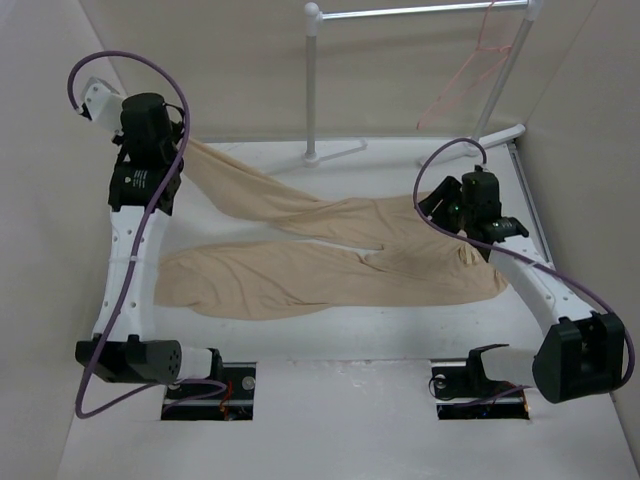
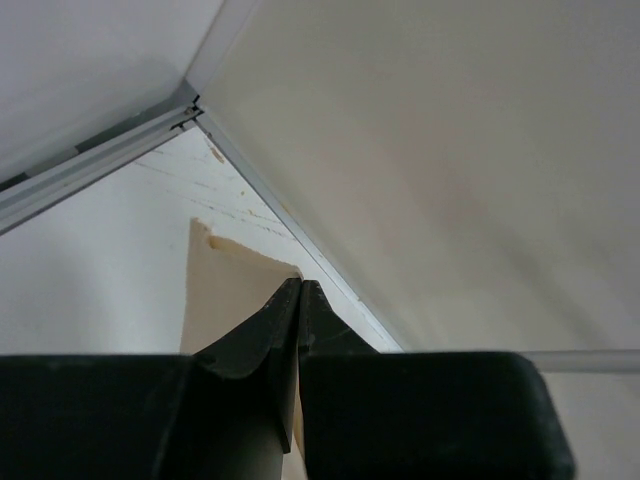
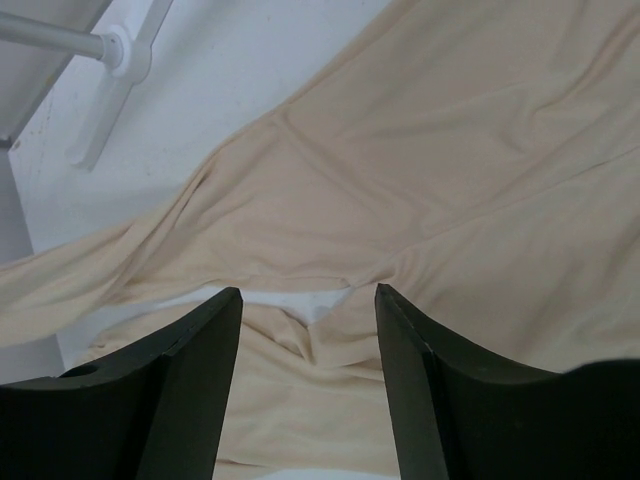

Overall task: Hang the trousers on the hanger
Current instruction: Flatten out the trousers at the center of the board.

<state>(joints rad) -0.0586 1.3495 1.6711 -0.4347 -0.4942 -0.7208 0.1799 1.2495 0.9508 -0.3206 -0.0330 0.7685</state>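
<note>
The beige trousers (image 1: pixel 330 255) lie spread on the white table, waist to the right and both legs reaching left. The far leg runs up to my left gripper (image 1: pixel 180 142), which is shut on the leg's end; in the left wrist view the cloth (image 2: pixel 225 295) passes between the closed fingers of that gripper (image 2: pixel 302 286). My right gripper (image 1: pixel 440 212) hovers open over the crotch area, and its wrist view shows the gripper (image 3: pixel 308 295) with wrinkled trousers (image 3: pixel 400 180) below the spread fingers, nothing held. The pinkish-red hanger (image 1: pixel 470 70) hangs from the rack's rail at the back right.
A white tube garment rack (image 1: pixel 312 80) stands at the back, with a foot (image 3: pixel 120 60) on the table near the trousers. Walls close in the table on the left, back and right; the left gripper sits near the back-left corner (image 2: pixel 195 105).
</note>
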